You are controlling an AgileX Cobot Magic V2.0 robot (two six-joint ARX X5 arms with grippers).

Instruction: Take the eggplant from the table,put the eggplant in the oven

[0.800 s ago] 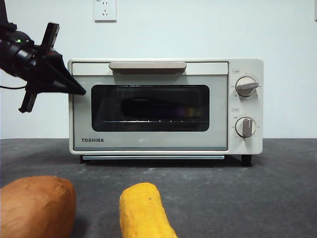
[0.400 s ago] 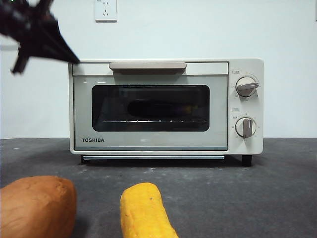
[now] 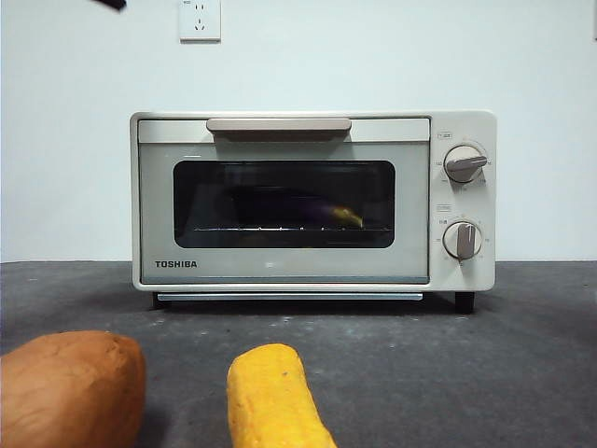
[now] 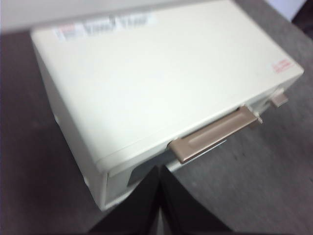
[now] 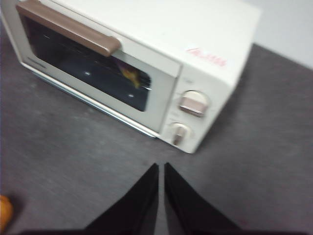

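The eggplant (image 3: 308, 213) lies inside the oven (image 3: 280, 275) behind the shut glass door, dark purple with its yellowish tip to the right. That tip also shows through the glass as the eggplant (image 5: 130, 77) in the right wrist view. My left gripper (image 4: 159, 172) is shut and empty, high above the oven (image 4: 156, 73) near its front left corner and beige handle (image 4: 215, 134). Only its black tip (image 3: 112, 4) shows in the front view. My right gripper (image 5: 161, 169) is shut and empty above the table (image 5: 73, 147), in front of the oven (image 5: 195, 39).
An orange-brown sweet potato (image 3: 70, 387) and a yellow corn cob (image 3: 273, 397) lie on the table's near edge. A sliver of the corn shows in the right wrist view. Two knobs (image 3: 464, 163) sit on the oven's right side.
The left arm has risen from beside the oven's upper left corner and nearly left the front view. The oven, sweet potato and corn have not moved.
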